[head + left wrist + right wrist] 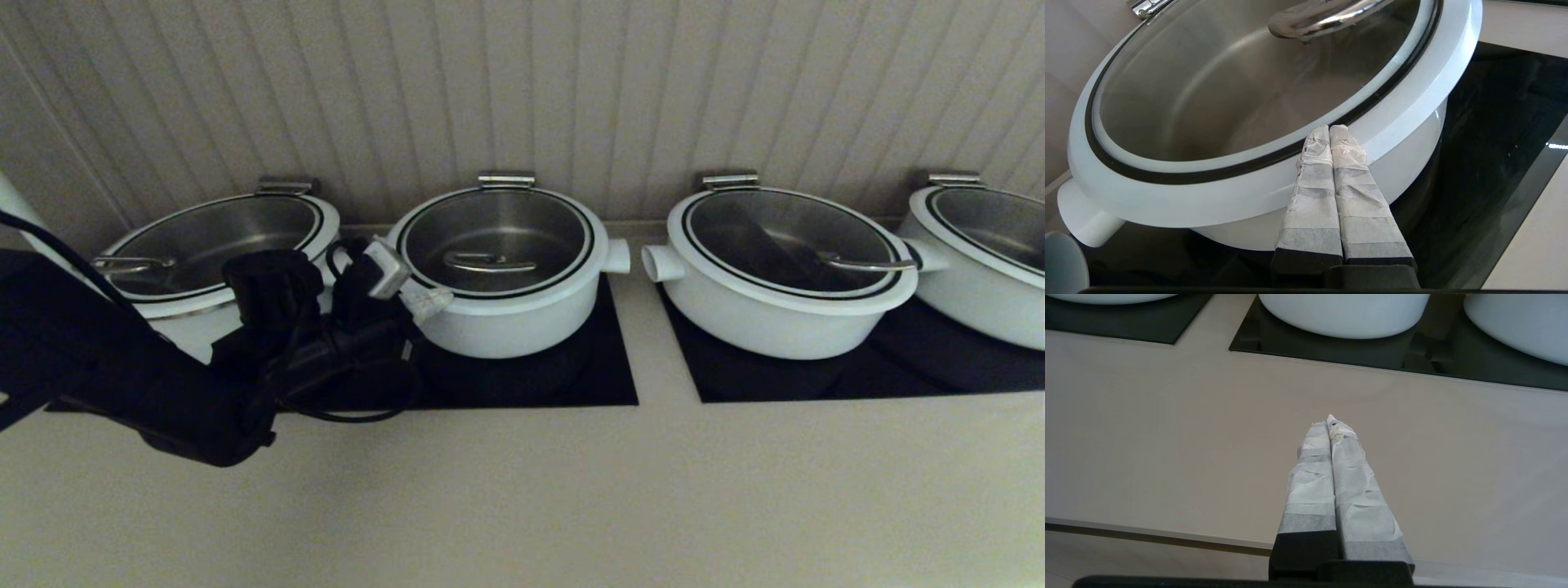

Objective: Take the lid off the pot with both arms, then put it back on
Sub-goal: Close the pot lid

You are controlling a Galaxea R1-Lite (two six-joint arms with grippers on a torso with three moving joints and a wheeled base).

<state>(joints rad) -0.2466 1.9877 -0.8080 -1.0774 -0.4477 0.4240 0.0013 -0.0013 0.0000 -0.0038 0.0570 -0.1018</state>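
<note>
Resting with its fingers pressed together on the white rim at the pot's [510,314] left front, the left tool [1329,130] is much nearer the lid [495,237], seated toward the table's [522,490] far edge, than the also closed right tool [1329,421].

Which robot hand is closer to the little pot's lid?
Left. The left gripper, fingers shut, sits at the white rim of the lid. The right gripper, also shut, hangs over bare counter, away from the pots.
</note>
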